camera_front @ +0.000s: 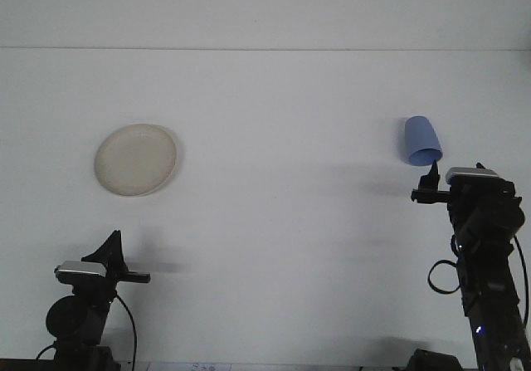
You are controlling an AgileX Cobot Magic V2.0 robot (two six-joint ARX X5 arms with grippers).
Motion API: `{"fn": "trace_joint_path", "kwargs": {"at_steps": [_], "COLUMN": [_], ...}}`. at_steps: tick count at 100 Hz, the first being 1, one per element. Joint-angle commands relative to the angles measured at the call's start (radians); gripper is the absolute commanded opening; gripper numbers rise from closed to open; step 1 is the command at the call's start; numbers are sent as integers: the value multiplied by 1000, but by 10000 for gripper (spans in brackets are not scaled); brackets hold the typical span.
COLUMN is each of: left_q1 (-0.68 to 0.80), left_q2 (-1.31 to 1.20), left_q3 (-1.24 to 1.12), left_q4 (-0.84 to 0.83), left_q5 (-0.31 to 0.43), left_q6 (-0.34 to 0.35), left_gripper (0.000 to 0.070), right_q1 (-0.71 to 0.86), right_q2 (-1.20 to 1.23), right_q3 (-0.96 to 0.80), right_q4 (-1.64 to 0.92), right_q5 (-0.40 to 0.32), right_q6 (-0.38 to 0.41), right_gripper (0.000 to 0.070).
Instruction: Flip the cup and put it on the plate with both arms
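Front view: a blue cup (pixel 422 141) is seen lying on its side at the right of the white counter (pixel 282 222), its open mouth turned toward the camera. Just below it the right gripper (pixel 431 176) is raised, close to the cup's rim; its jaws are wide apart. A cream plate (pixel 136 159) is set well apart at the left. Near the lower left corner the left gripper (pixel 109 251) is parked low, its jaws drawn together.
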Motion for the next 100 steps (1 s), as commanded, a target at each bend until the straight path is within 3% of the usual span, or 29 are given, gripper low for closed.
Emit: {"fn": "trace_joint_path", "kwargs": {"at_steps": [1,23,47,100], "left_q1": [1,1,1,1], "left_q2": [-1,-1,-1,-1], "left_q3": [-19,-19,-19,-19], "left_q4": [14,14,14,14], "left_q5": [0,0,0,0], "left_q6": [0,0,0,0], "left_gripper": [16,16,16,16], "right_q1": [-28,-113,-135,-141], "right_q2": [64,278,479,763], "right_q3": [3,2,2,48], "right_q4": [35,169,346,599], "right_q5": [-36,-142,-189,-188], "right_q6": [-23,-21,5,4], "right_gripper": [560,559,558,518]}}
